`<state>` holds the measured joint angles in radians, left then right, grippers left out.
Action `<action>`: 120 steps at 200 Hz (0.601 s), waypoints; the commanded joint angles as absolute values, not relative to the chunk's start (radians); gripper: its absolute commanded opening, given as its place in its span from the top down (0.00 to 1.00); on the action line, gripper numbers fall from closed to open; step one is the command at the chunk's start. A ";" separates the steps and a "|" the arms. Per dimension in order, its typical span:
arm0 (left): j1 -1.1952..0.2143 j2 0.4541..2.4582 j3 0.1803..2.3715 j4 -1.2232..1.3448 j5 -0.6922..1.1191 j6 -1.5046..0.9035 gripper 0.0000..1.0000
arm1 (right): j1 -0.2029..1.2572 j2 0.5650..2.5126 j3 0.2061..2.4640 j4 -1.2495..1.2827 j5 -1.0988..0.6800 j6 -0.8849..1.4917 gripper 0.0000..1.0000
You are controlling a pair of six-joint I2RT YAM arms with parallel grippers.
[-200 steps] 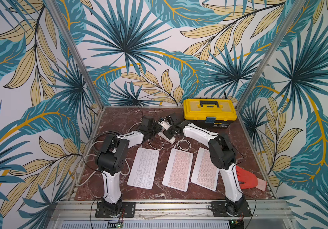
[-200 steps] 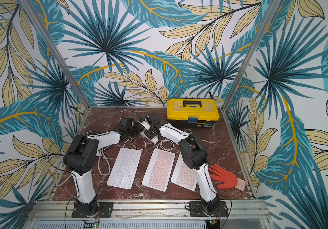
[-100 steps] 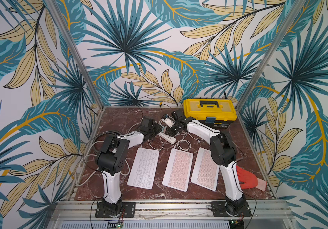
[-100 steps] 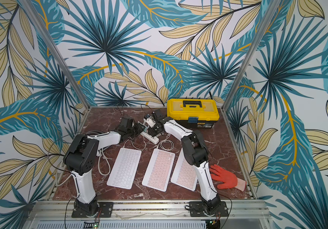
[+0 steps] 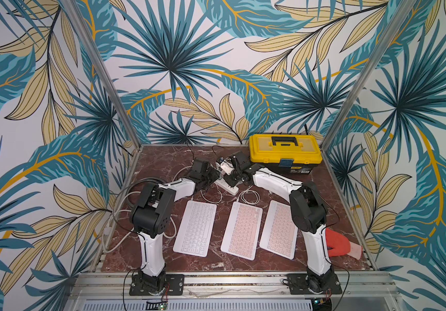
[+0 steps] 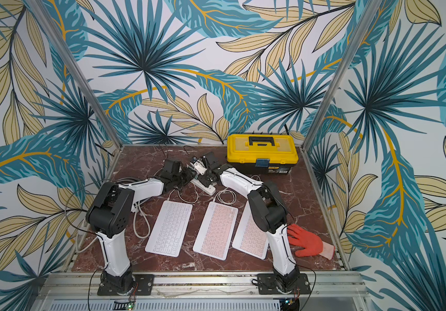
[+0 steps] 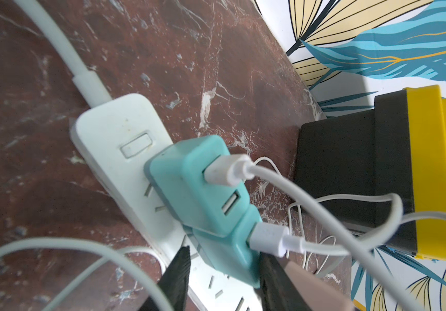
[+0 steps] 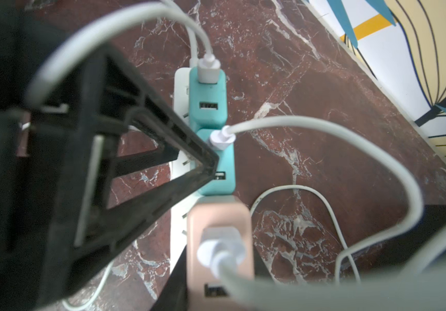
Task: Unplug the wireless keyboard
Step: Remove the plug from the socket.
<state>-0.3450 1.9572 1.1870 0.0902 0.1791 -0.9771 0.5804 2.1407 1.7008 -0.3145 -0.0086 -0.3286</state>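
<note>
Three keyboards lie side by side: a white one (image 5: pixel 195 228) and two pink ones (image 5: pixel 242 233) (image 5: pixel 279 229). Their thin white cables run to chargers on the white power strip (image 5: pixel 228 187) (image 7: pixel 114 134). My left gripper (image 7: pixel 227 258) (image 5: pixel 212 175) is shut on the second teal charger (image 7: pixel 224 253), next to the first teal charger (image 7: pixel 197 183). My right gripper (image 8: pixel 217 272) (image 5: pixel 230 178) is shut on the pink charger (image 8: pixel 216 223) with its cable plug (image 8: pixel 220 250). I cannot tell whether its prongs still sit in the strip.
A yellow and black toolbox (image 5: pixel 285 152) stands at the back right, close behind the right wrist. A red glove (image 6: pixel 306 242) lies at the right front. The strip's thick white cord (image 5: pixel 124 215) loops along the left edge. Loose cable loops (image 5: pixel 248 196) lie behind the keyboards.
The right gripper and wrist have moved only a little. The left arm has stayed where it was.
</note>
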 commanded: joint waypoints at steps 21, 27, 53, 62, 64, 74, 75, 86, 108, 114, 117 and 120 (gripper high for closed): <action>-0.311 2.001 1.129 -0.110 0.124 -0.952 0.57 | 0.509 2.062 1.656 -0.261 -0.147 -0.221 0.78; -0.308 1.998 1.131 -0.112 0.127 -0.948 0.57 | 0.498 2.050 1.641 -0.252 -0.181 -0.202 0.78; -0.304 1.975 1.160 -0.113 0.159 -0.909 0.55 | 0.460 2.009 1.586 -0.228 -0.329 -0.131 0.78; -0.305 1.962 1.174 -0.113 0.178 -0.885 0.53 | 0.448 1.999 1.570 -0.227 -0.367 -0.111 0.78; -0.303 1.958 1.178 -0.112 0.184 -0.879 0.53 | 0.446 1.995 1.566 -0.227 -0.374 -0.108 0.78; -0.302 1.938 1.191 -0.113 0.210 -0.857 0.51 | 0.437 1.981 1.547 -0.228 -0.402 -0.098 0.78; -0.303 1.936 1.193 -0.114 0.212 -0.856 0.51 | 0.436 1.979 1.546 -0.227 -0.404 -0.097 0.78; -0.303 1.909 1.205 -0.115 0.237 -0.840 0.48 | 0.430 1.962 1.524 -0.227 -0.428 -0.092 0.78; -0.308 1.844 1.212 -0.118 0.278 -0.812 0.45 | 0.425 1.934 1.499 -0.241 -0.439 -0.095 0.78; -0.312 1.824 1.212 -0.119 0.288 -0.802 0.44 | 0.425 1.928 1.495 -0.250 -0.435 -0.098 0.78; -0.313 1.814 1.213 -0.119 0.290 -0.798 0.44 | 0.424 1.924 1.492 -0.253 -0.434 -0.099 0.78; -0.316 1.803 1.211 -0.121 0.292 -0.793 0.43 | 0.425 1.922 1.489 -0.257 -0.433 -0.100 0.78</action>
<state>-0.3130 1.8980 1.1995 -0.0483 0.2520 -0.8623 0.4244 1.9625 1.5246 -0.2516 -0.3790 -0.1184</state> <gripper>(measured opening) 0.555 0.312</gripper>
